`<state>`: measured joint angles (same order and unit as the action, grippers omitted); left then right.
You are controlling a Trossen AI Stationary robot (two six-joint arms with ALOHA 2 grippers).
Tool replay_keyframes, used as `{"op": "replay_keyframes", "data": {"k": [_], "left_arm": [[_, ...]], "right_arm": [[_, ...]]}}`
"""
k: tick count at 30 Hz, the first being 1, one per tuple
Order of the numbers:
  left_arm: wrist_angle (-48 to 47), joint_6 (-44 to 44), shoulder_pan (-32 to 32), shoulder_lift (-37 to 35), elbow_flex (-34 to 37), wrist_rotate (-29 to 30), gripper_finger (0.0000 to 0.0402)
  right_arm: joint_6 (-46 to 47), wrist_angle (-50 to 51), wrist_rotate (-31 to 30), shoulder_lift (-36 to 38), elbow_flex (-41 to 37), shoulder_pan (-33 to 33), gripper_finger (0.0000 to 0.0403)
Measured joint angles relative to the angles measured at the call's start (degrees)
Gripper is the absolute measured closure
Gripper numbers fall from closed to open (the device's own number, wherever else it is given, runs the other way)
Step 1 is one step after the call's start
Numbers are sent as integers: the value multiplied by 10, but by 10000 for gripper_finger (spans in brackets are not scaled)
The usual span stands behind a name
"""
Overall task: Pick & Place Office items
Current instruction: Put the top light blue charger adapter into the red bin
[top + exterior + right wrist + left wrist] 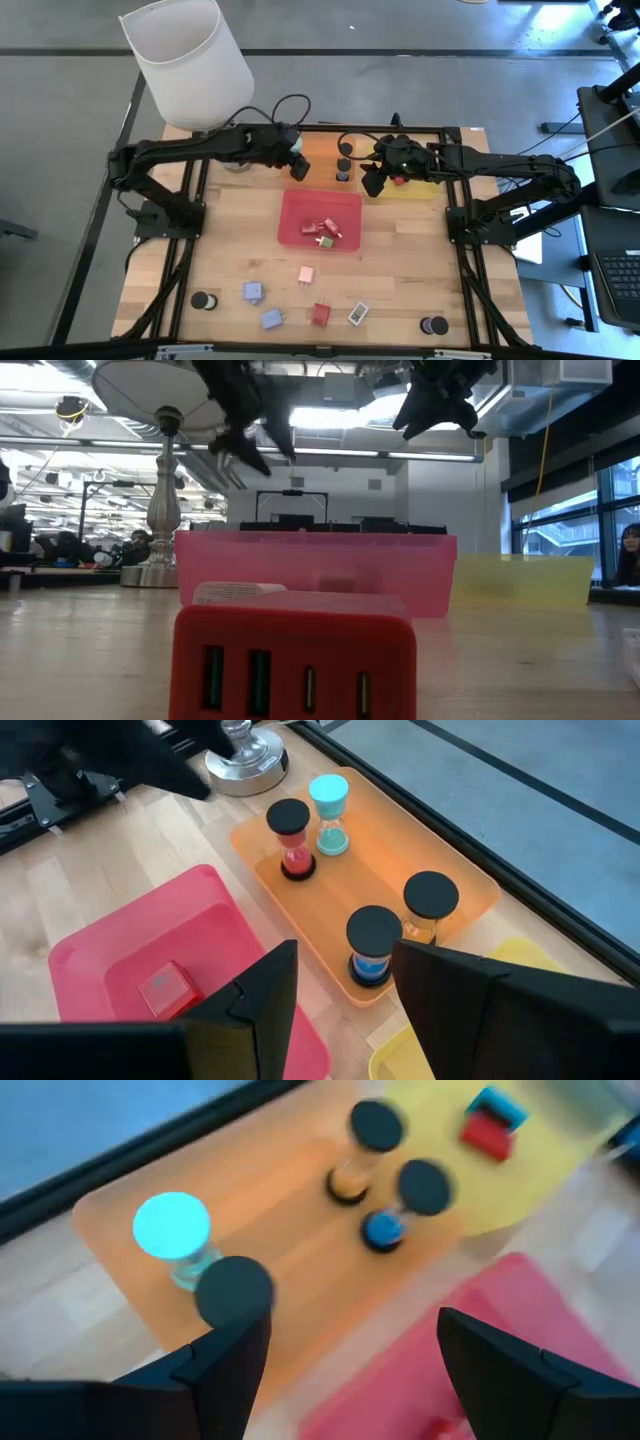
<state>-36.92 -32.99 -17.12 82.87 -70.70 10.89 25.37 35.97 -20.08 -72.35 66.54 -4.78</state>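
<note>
Wooden tabletop [400, 280] in an open-plan office, seen from above with a white-shaded lamp [190, 60] at its far left corner: two dark robot arms meet over three trays at the far side while loose office pieces wait along the near edge.

At left, the left gripper [297, 160] hangs over the orange tray [440, 850], where four small hourglass timers stand upright: one with a teal cap [328, 792], and three with black caps [290, 817]. Its fingers [235, 1355] stand apart and empty, so it appears to have just set a timer down, though the blurred wrist view leaves unclear which one. The step in hand looks like a move away from the orange tray.

In the middle, the red tray [300, 210] holds a few red and pink blocks [326, 229].

At right, the right gripper [383, 178] hovers near the yellow tray [420, 192], its fingers [262, 985] parted a little and, as far as the wrist view shows, holding nothing. A red-and-blue piece [488, 1122] lies in that tray.

Still on the bare wood near the front edge: two black cylinders [204, 300], lavender-blue blocks [253, 292], a pink block [306, 274], a red block [320, 314] and a small white rectangle [357, 314]. The next move likely calls for the left arm to reach forward to one of these.
</note>
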Motion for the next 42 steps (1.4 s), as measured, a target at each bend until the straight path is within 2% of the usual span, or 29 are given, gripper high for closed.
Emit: {"op": "replay_keyframes", "data": {"k": [3, 8, 15, 21, 25, 28, 37, 42], "left_arm": [[-3, -18, 63, -33, 0, 24, 119], [-25, -40, 176, -65, 0, 16, 119], [-33, -151, 338, -65, 0, -42, 119], [-35, -158, 438, -58, 0, -15, 119], [-36, -158, 481, -47, 0, 47, 119], [-35, -143, 503, -31, 0, 70, 119], [-32, -30, 546, 36, 0, 46, 119], [-39, -19, 564, 59, 0, 46, 119]], "right_arm": [[0, 0, 0, 0, 0, 0, 236], [0, 0, 0, 0, 0, 0, 236], [0, 0, 1, 0, 0, 0, 236], [0, 0, 1, 0, 0, 0, 236], [0, 0, 1, 0, 0, 0, 236], [0, 0, 1, 0, 0, 0, 236], [0, 0, 1, 0, 0, 0, 236], [0, 0, 1, 0, 0, 0, 236]]}}
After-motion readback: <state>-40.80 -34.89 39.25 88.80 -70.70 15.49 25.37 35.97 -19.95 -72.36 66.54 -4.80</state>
